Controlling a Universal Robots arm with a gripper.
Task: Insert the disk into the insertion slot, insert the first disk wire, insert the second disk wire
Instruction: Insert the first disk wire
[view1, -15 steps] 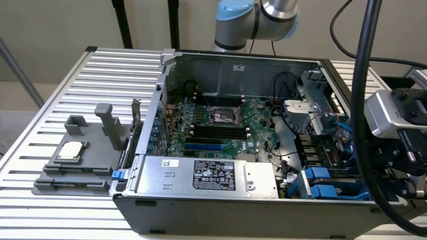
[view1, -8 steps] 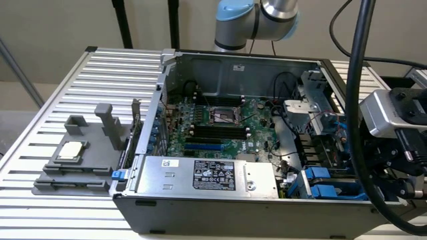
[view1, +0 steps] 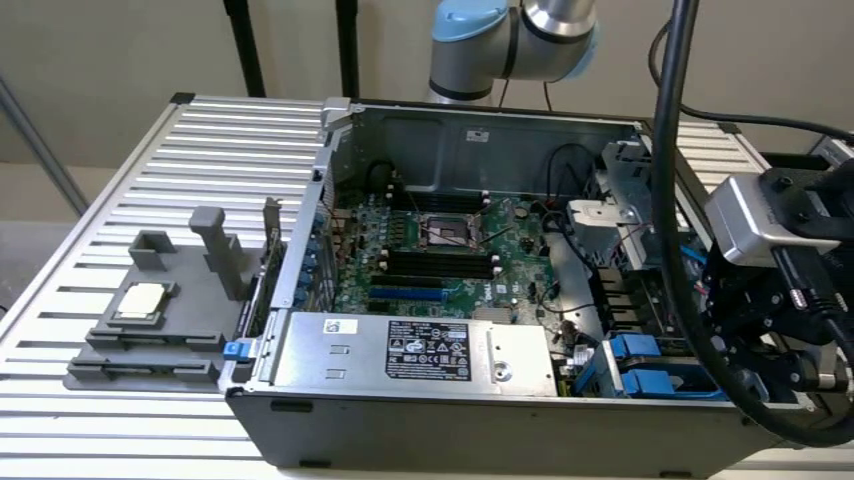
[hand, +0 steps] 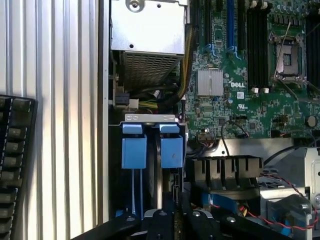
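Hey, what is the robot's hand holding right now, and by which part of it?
It cannot be told. The shut hand sits over the boxy blue-grey drive cage with blue latch tabs, and what lies between its fingertips is hidden.

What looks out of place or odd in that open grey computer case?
Nothing looks spilled or broken. One oddity: the square processor socket on the green motherboard looks empty, while a silver square chip lies outside the grey metal case, on a grey plastic holder at the exterior view's left.
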